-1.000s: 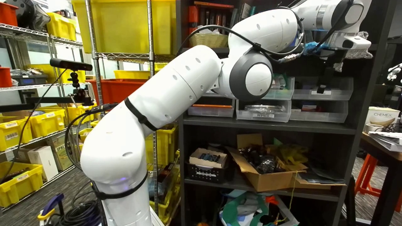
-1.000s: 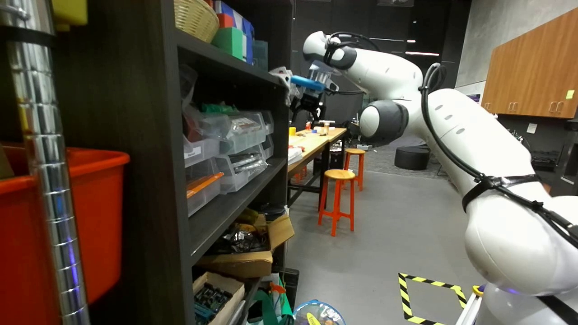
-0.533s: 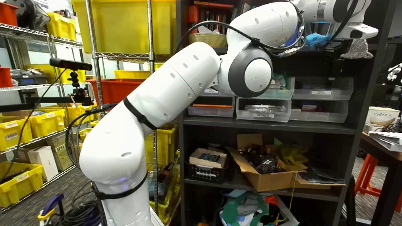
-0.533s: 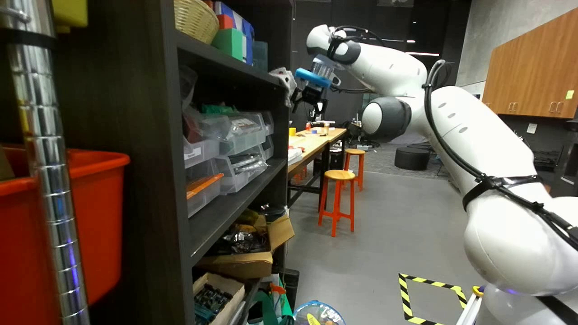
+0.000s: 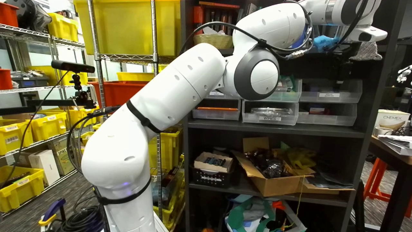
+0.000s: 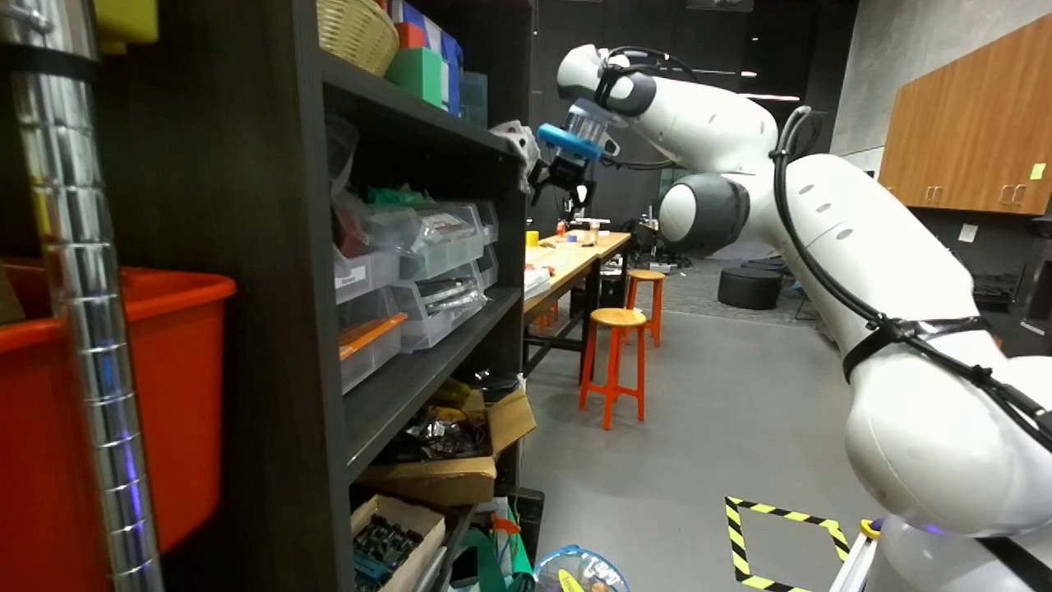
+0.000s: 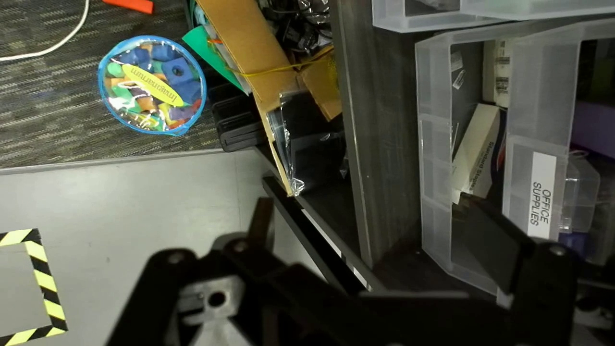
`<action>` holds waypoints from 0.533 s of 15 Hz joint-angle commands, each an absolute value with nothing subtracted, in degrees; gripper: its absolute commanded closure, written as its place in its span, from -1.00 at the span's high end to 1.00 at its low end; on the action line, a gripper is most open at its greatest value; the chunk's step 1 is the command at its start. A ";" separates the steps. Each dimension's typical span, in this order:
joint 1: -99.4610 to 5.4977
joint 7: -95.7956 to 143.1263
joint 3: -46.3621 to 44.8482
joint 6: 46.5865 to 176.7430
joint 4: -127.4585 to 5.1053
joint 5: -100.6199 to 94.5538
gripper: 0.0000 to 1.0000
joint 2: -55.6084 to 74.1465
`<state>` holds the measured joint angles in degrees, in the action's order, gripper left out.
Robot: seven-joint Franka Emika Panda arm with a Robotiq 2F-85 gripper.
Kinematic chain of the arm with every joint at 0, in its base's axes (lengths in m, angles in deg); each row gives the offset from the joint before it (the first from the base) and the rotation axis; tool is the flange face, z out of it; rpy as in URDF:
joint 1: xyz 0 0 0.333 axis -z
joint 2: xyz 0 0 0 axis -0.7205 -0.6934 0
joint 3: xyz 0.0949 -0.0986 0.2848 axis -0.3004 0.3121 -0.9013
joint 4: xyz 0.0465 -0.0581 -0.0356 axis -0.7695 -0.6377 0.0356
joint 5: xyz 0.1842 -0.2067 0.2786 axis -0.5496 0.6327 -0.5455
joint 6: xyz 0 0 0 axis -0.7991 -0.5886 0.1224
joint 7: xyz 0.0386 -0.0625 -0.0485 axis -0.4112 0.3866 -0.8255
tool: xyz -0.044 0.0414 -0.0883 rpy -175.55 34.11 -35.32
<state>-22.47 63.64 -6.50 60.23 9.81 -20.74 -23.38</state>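
gripper (image 7: 365,202) wide open, nothing held, hanging just off the shelf (image 5: 276,127) front with bubble wrap (image 6: 519,148) close by, contact unclear. nearest in the wrist view: office supplies bin (image 7: 538,125) stacked on staples bin (image 7: 435,158), both on the shelf, no contact visible. risk: with jaws this wide, a swing shelfward could snag the bubble wrap or hook 1 of the 2 bins by its rim, dragging it off the edge.
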 commanded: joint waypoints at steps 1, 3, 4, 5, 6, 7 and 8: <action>-21.91 62.03 -6.70 54.92 8.63 -20.98 1.00 -23.46; -21.59 60.90 -6.11 50.88 11.81 -20.41 1.00 -26.07; -21.20 59.62 -5.87 51.32 12.45 -20.21 1.00 -27.04; -20.80 58.46 -5.75 52.25 11.84 -20.16 1.00 -27.24; -20.28 57.01 -5.64 53.29 11.58 -20.17 1.00 -27.67; -19.78 55.43 -5.54 53.76 11.65 -20.18 1.00 -28.32; -19.24 53.78 -5.56 54.68 11.79 -20.29 1.00 -29.10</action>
